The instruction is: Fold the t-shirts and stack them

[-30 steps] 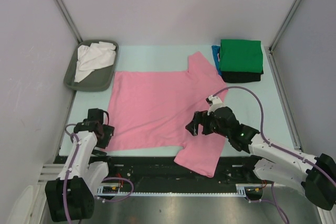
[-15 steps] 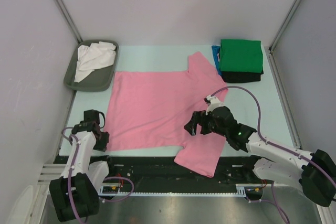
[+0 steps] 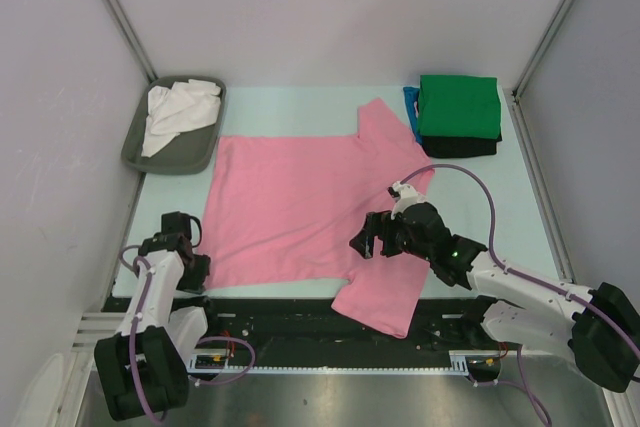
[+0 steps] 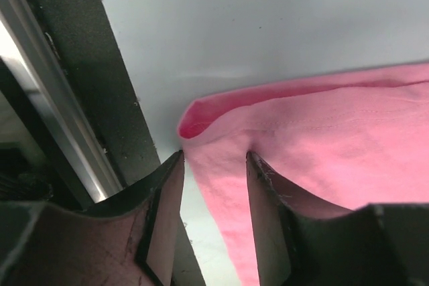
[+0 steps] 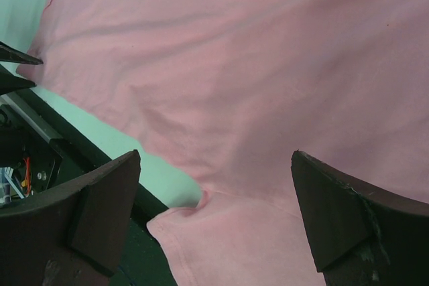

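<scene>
The pink t-shirt (image 3: 290, 207) lies spread flat on the table, one sleeve hanging over the near edge. My left gripper (image 3: 191, 264) sits low at its near-left hem corner. In the left wrist view (image 4: 214, 165) the jaws stand narrowly apart with the pink corner (image 4: 221, 132) between them, not pinched. My right gripper (image 3: 375, 244) hovers wide open and empty over the shirt beside the near sleeve; the right wrist view (image 5: 216, 159) shows the armpit seam (image 5: 211, 199) below it. Folded green (image 3: 458, 107), black (image 3: 460, 148) and blue (image 3: 410, 107) shirts are stacked at the back right. The white shirt (image 3: 175, 110) lies crumpled in the tray.
The grey tray (image 3: 180, 159) stands at the back left by the wall. A black rail (image 4: 100, 98) runs along the table's near edge right beside the left fingers. Side walls stand close on both sides.
My left gripper has moved nearer and down to the shirt's near-left corner. My right gripper has shifted slightly left over the shirt.
</scene>
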Action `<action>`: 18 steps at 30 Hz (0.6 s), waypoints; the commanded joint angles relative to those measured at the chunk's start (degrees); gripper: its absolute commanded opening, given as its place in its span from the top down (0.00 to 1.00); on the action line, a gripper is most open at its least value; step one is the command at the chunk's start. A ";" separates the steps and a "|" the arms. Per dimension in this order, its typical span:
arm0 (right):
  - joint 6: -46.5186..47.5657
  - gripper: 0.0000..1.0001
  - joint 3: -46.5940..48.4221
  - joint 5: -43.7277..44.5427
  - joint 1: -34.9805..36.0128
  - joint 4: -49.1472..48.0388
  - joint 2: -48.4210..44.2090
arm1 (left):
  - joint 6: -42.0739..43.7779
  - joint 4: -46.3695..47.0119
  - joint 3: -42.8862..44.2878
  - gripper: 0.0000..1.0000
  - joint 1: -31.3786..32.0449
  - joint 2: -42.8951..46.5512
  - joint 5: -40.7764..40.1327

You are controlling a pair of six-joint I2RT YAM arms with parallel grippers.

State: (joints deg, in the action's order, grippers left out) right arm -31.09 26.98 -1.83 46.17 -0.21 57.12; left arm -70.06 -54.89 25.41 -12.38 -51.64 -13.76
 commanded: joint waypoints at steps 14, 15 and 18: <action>0.33 0.00 -0.70 -0.29 -0.03 -1.29 -0.87 | -1.66 -0.22 -0.18 0.42 -1.68 -5.75 -3.99; 0.42 0.00 -0.88 -0.28 -0.12 -1.29 -1.13 | -0.96 1.35 -0.53 0.44 -1.94 -6.36 -3.82; 0.33 0.00 -0.88 0.15 -0.29 -1.02 -1.49 | 1.50 3.99 -1.41 0.71 -2.91 -6.37 -3.29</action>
State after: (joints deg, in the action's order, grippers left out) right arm -31.11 26.22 -2.07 46.15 -0.62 57.01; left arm -70.24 -54.68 26.37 -13.67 -56.45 -13.06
